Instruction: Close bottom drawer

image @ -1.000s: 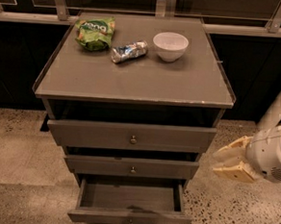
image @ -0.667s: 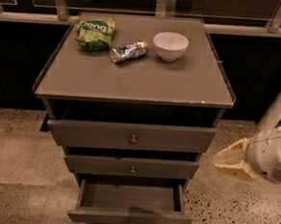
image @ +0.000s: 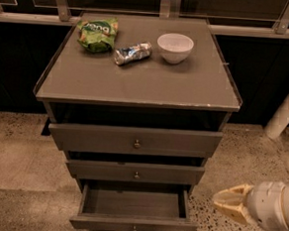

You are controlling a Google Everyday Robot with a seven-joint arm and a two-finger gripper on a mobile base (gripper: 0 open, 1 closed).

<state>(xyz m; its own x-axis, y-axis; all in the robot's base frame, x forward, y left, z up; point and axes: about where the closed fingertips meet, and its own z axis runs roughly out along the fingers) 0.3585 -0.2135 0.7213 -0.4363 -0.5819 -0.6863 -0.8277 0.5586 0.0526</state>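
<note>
Three grey-brown drawers sit in a cabinet. The bottom drawer (image: 133, 225) is the lowest one, and it is pulled far out toward the camera, so you can see down inside it. The middle drawer (image: 106, 170) and the top drawer (image: 93, 137) stick out only a little. On the worktop (image: 137, 82) lie a green snack bag (image: 97, 33), a crushed silver can (image: 133, 53) and a white bowl (image: 175, 47). The pincer (image: 217, 199) hangs low on the right, near the open drawer but not touching it. Its tips are pressed together and hold nothing.
</note>
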